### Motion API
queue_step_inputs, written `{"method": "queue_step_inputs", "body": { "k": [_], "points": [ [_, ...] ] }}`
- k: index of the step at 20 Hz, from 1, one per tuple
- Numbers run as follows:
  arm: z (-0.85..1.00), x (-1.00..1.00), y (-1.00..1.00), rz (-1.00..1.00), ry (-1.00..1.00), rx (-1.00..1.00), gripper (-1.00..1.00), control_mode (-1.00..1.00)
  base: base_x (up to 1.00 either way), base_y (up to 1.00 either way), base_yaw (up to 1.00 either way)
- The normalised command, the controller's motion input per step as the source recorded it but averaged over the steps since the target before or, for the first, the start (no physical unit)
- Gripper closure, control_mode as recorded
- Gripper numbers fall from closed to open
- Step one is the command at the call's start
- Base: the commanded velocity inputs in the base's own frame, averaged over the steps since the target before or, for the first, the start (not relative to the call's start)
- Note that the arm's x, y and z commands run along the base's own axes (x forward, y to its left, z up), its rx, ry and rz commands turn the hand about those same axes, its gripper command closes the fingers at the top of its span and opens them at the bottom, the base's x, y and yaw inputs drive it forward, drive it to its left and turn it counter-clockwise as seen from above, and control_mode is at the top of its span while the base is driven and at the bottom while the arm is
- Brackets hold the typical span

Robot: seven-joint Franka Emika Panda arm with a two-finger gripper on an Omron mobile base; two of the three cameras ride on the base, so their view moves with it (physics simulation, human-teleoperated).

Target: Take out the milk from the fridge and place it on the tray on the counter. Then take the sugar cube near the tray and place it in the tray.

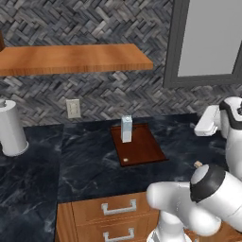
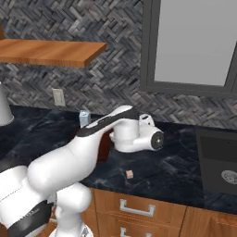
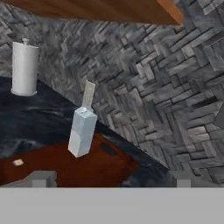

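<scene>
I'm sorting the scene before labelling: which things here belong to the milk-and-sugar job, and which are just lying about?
Belongs to the job:
- milk, standing on the tray
- sugar cube, on the counter, off the tray
- pincer, open

Just lying about:
- white roll
- wall shelf
- wall outlet

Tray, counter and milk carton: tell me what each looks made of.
Tray: dark reddish-brown wood by its colour, smooth, slightly glossy.
Counter: black marble-like stone, judging by faint white veins, polished.
Milk carton: probably coated paperboard, given the flat pale blue-white faces and flat top.
</scene>
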Motion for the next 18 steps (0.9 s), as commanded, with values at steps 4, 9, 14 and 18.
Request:
{"method": "queue_step_inputs", "body": {
  "k": [4, 9, 14, 18],
  "points": [
    [-0.02, -0.59, -0.08, -0.54, 0.27, -0.16, -1.0, -1.0, 0.0, 0.0, 0.0],
    [0.0, -0.35, -0.11, -0.54, 0.32, -0.18, -1.0, -1.0, 0.0, 0.0, 0.0],
    [0.01, -0.18, -0.42, -0.34, 0.57, -0.07, -1.0, -1.0, 0.0, 0.0, 0.0],
    [-0.04, -0.06, -0.29, -0.2, 0.5, -0.1, -1.0, -1.0, 0.0, 0.0, 0.0]
  ]
}}
